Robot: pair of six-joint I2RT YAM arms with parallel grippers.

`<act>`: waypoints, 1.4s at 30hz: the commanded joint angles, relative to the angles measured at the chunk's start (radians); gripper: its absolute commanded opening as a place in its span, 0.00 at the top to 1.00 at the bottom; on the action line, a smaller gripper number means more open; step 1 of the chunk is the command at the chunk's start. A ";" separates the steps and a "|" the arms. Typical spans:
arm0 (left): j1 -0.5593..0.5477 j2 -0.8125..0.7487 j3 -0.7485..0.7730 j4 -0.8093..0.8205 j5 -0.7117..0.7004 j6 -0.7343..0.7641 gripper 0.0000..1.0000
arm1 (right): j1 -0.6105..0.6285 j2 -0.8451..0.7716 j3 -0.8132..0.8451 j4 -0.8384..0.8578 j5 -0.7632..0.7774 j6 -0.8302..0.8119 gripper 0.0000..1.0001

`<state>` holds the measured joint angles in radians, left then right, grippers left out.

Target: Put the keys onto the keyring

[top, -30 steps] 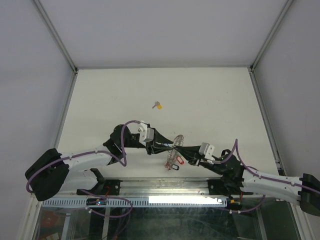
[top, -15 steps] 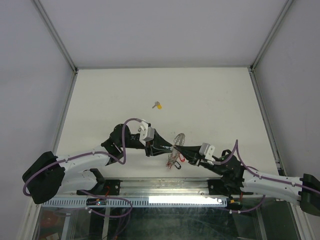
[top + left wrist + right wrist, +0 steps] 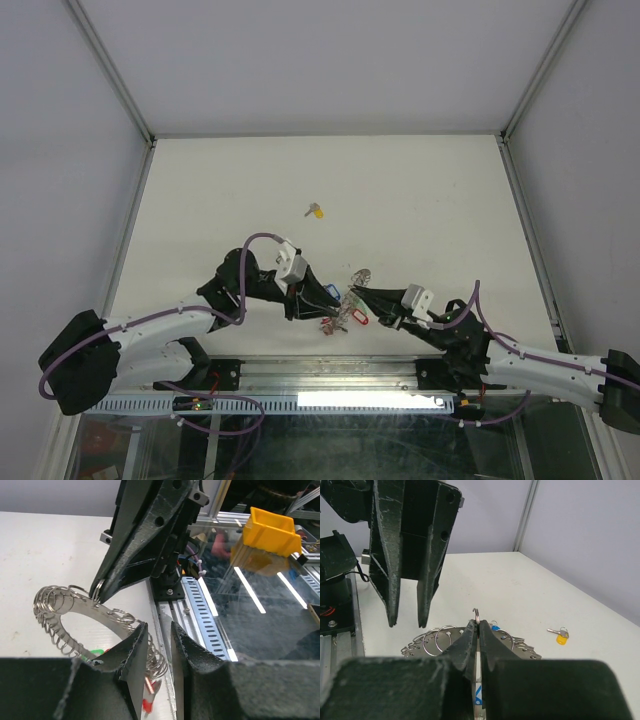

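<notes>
The keyring [image 3: 347,303] is held up in the air above the 6 o'clock part of the counter [image 3: 420,200], between the two arms. The right tool [image 3: 477,623] is closed, pinching a wire loop [image 3: 476,613] on the keyring's rim; the loop stands up above its tips. The left tool [image 3: 159,627] points in from 9 o'clock. Its fingers are a narrow gap apart with nothing seen between them, and its tips are just over the keyring. A blue tag [image 3: 329,293] shows just beside the left tool's tip; whether it hangs on the keyring I cannot tell. The yellow-tagged key [image 3: 316,211] lies on the counter at 12 o'clock from the keyring, well apart.
</notes>
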<state>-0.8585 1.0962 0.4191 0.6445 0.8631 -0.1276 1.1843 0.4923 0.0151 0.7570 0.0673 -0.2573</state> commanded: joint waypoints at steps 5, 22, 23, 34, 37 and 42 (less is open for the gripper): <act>-0.008 -0.076 0.017 -0.026 -0.033 0.013 0.77 | -0.002 -0.016 0.005 0.090 0.015 -0.024 1.00; -0.008 -0.012 0.036 0.019 -0.145 0.125 0.70 | -0.003 0.030 0.027 0.103 -0.084 -0.004 1.00; -0.008 -0.006 0.035 0.025 -0.144 0.127 0.69 | -0.003 0.035 0.029 0.103 -0.090 -0.004 1.00; -0.008 0.031 0.052 0.069 -0.117 0.150 0.72 | -0.003 0.058 0.039 0.111 -0.102 -0.001 1.00; -0.008 0.041 0.050 0.076 -0.104 0.144 0.73 | -0.002 0.062 0.039 0.117 -0.102 0.001 1.00; -0.008 0.053 0.047 0.076 -0.089 0.146 0.74 | -0.003 0.064 0.037 0.123 -0.103 0.001 1.00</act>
<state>-0.8585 1.1435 0.4335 0.6659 0.7345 0.0010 1.1843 0.5606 0.0158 0.7605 -0.0311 -0.2634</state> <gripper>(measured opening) 0.268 0.009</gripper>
